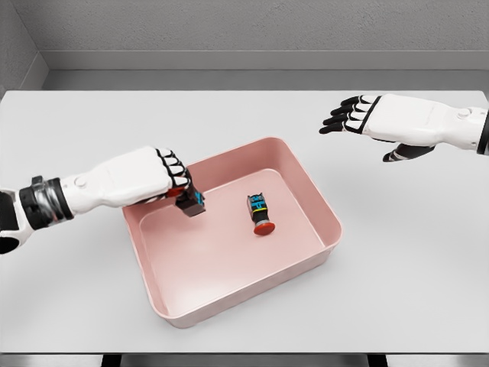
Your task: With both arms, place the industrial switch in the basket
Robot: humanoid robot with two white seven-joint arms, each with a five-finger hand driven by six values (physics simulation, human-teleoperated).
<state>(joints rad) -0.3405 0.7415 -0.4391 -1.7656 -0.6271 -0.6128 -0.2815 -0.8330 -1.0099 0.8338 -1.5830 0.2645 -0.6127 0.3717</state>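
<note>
A pink basket (321, 202) sits in the middle of the white table. One industrial switch (260, 212), dark with a red button end, lies on its side on the basket floor. My left hand (172, 180) hovers over the basket's left rim, fingers curled on a second industrial switch (191, 202), whose dark body with blue marks sticks out below the fingers. My right hand (359, 116) hangs above the table to the upper right of the basket, fingers spread and holding nothing.
The white table (405, 260) stretches around the basket on all sides. A grey wall (229, 30) runs behind its far edge.
</note>
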